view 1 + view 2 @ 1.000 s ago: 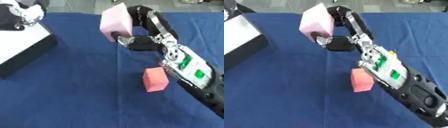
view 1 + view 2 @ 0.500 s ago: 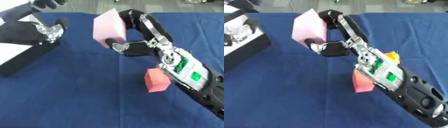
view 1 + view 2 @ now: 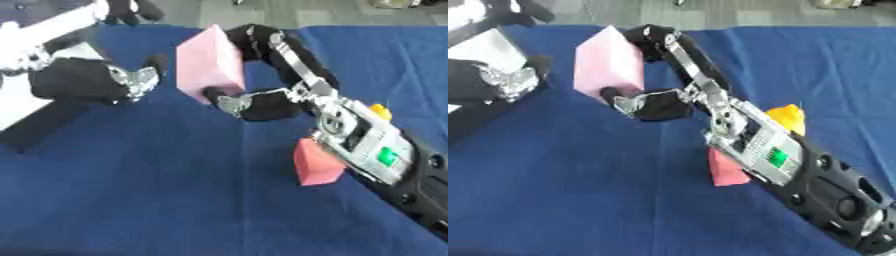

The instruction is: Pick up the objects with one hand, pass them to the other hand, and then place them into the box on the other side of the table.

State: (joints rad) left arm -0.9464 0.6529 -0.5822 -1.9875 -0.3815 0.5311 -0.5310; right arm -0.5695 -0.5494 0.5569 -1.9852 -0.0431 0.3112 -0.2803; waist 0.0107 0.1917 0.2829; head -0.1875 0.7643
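Passing is the step you are on: your right robot hand (image 3: 262,102) has thumb and fingers curled round the pale pink block (image 3: 208,64), held up in the upper middle of the frame. Your left robot hand (image 3: 92,82) waits just beside it at upper left; its fingers are spread. Next, you likely need to bring the block into that palm before letting go. A red block (image 3: 315,162) lies on the blue surface (image 3: 157,200) under your right forearm.
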